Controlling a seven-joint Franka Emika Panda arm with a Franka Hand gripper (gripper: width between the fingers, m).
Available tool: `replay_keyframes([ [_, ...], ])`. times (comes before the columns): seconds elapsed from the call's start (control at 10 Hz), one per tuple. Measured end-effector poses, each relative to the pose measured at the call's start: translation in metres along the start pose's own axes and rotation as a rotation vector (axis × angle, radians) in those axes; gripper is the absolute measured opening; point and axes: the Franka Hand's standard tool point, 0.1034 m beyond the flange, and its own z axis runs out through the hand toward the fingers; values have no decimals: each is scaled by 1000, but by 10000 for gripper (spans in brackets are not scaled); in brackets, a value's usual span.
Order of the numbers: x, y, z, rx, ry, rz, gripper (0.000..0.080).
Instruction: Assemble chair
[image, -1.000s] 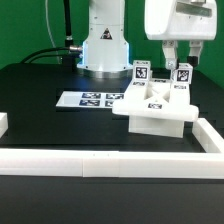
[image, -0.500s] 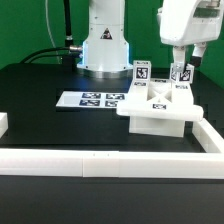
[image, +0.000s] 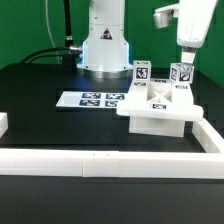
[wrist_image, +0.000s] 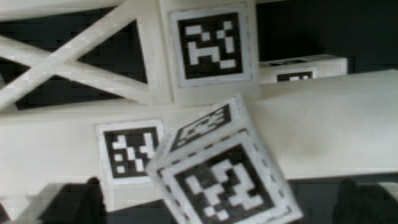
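Blocky white tagged chair (image: 155, 108) tipped over on the black table, against the white rail's corner.

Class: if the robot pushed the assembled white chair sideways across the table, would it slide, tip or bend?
The chair would probably slide: its base looks broad and flat on the table. Its chunky panels look stiff, so bending seems unlikely. The upright tagged posts might loosen if hit.
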Motion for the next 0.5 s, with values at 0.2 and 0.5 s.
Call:
replay_keyframes([
  [0.2,1,0,0,-7,-14,-139,649],
  [0.5,-3,-1,2,-2,-24,-252,564],
])
